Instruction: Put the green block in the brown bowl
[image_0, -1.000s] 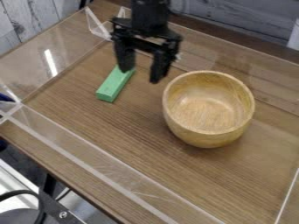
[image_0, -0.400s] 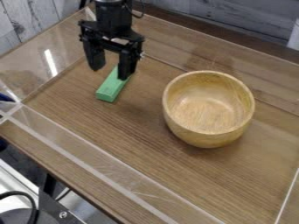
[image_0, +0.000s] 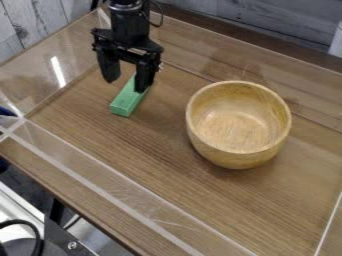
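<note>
The green block (image_0: 127, 100) lies flat on the wooden table, left of centre, its long side running towards the back. My gripper (image_0: 127, 78) hangs just above the block's far end, open, with one black finger on either side and nothing between them. The far tip of the block is partly hidden behind the fingers. The brown bowl (image_0: 238, 122) stands upright to the right of the block, empty, about a block's length away from it.
Clear plastic walls (image_0: 54, 150) fence the wooden table (image_0: 147, 160) on the left, front and back. A planked wall runs behind the table. A dark cable loop (image_0: 27, 235) sits off the table at the lower left.
My gripper has moved left from between the block and the bowl to above the block's far end, staying open. Block and bowl have not moved.
</note>
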